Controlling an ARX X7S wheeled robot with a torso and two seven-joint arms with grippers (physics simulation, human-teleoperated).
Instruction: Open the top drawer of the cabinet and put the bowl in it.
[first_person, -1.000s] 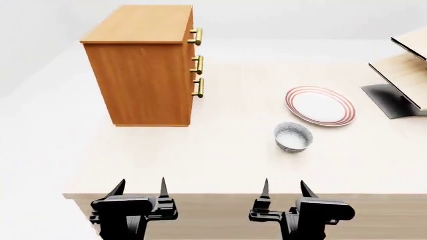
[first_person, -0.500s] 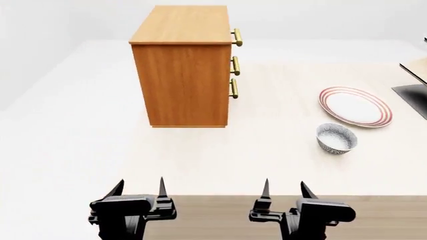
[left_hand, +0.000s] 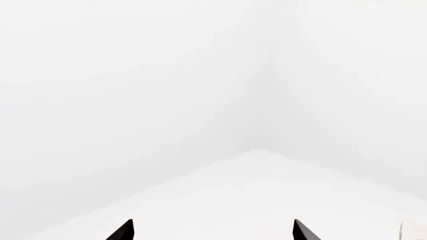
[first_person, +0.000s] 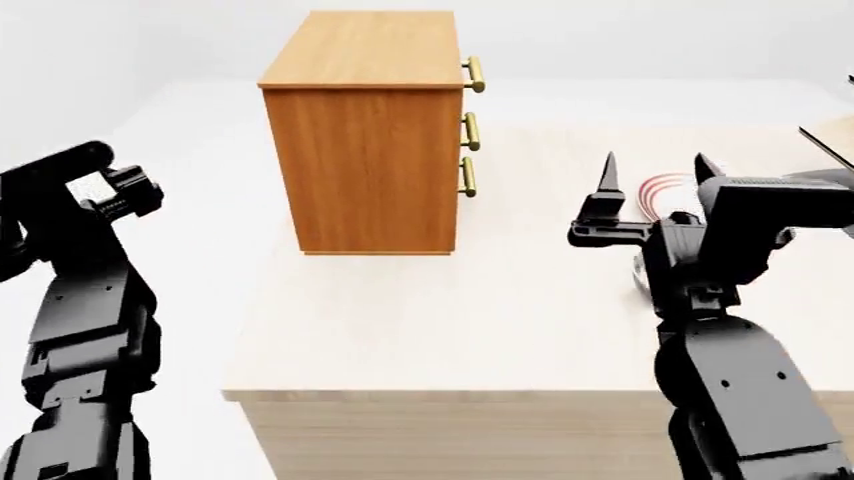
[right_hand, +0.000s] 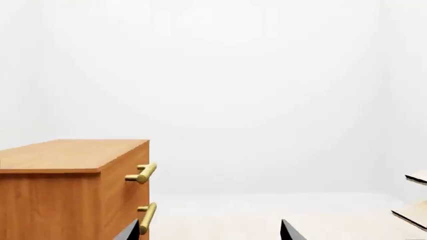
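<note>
Brass handle of the top drawer (first_person: 474, 74) lies left of your spread, empty right hand (first_person: 654, 170), horizontal; left hand (left_hand: 212, 231) spread, farther.

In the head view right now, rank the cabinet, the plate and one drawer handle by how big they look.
Largest to smallest:
1. cabinet
2. plate, unsure: the right gripper hides most of it, so only a red-ringed sliver shows
3. top drawer handle

The bowl is almost wholly hidden behind that arm.
</note>
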